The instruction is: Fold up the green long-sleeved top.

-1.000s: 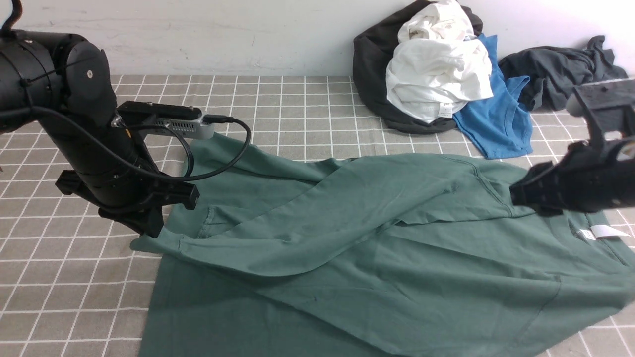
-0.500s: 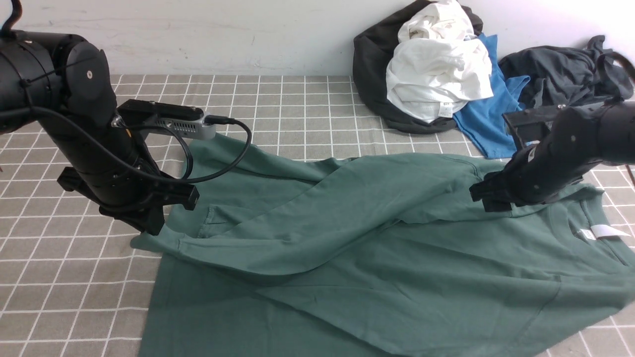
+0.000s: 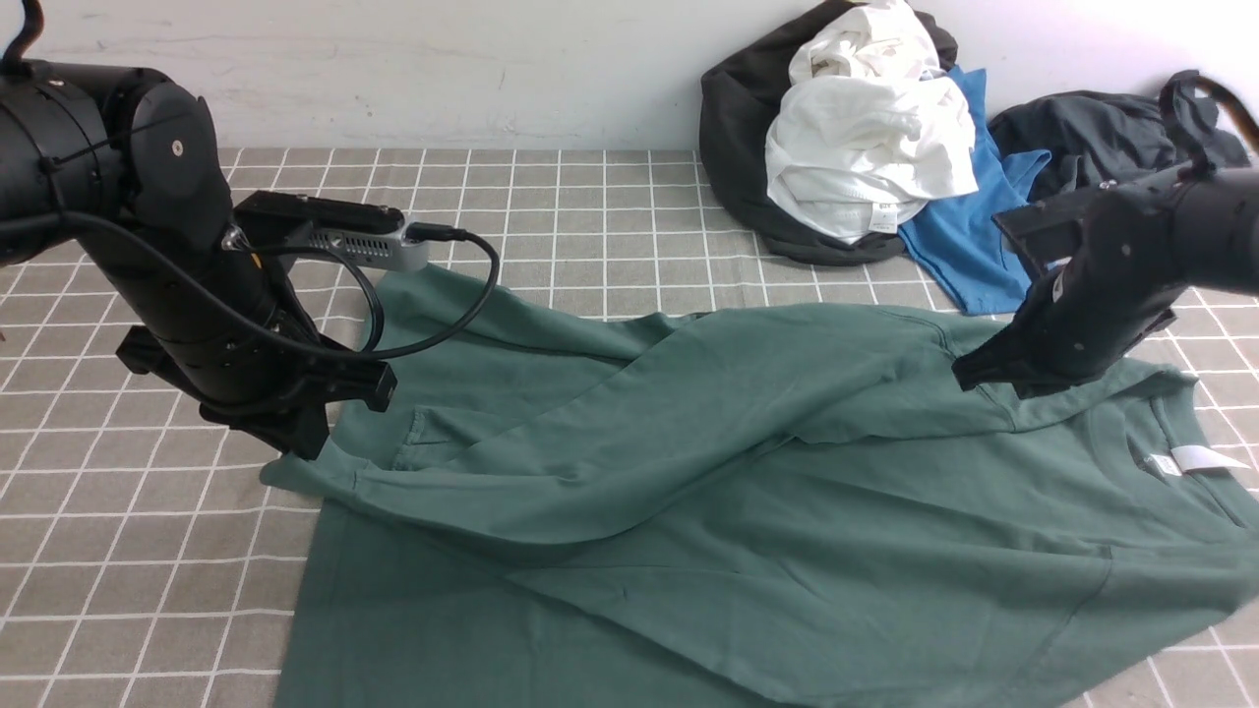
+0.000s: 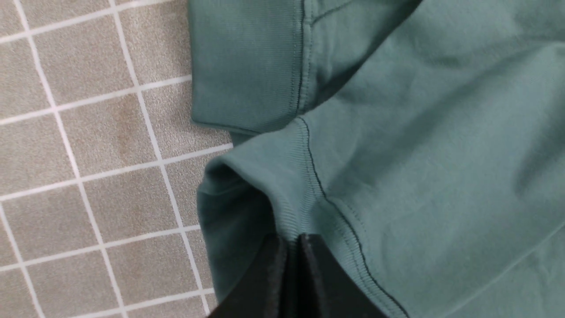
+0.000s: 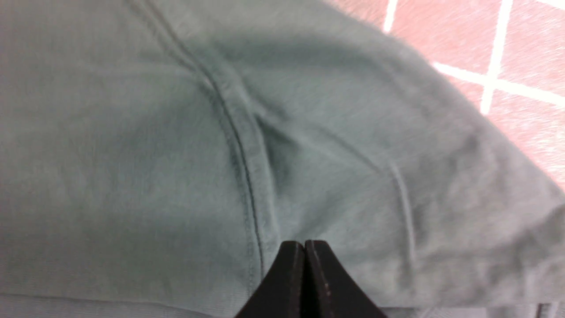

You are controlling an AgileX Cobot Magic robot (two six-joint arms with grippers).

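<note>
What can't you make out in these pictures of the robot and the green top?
Front view: the bottom edge cuts off the near hem of the green long-sleeved top.
Front view: the print on the white neck label is too small to read.
Right wrist view: blurred; whether the shut right gripper pinches cloth is unclear.
Front view: the black garment is mostly covered by the white garment.

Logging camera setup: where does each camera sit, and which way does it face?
Front view: between the arms, facing forward over the grey checked tablecloth at the dark green cotton long-sleeved top; left arm and right arm show.
Left wrist view: on the left wrist, looking along the shut left fingers pinching the top's ribbed edge.
Right wrist view: on the right wrist, looking along the shut right fingers over cloth beside a seam.
Shared: both wrist views show the top on the tablecloth.
</note>
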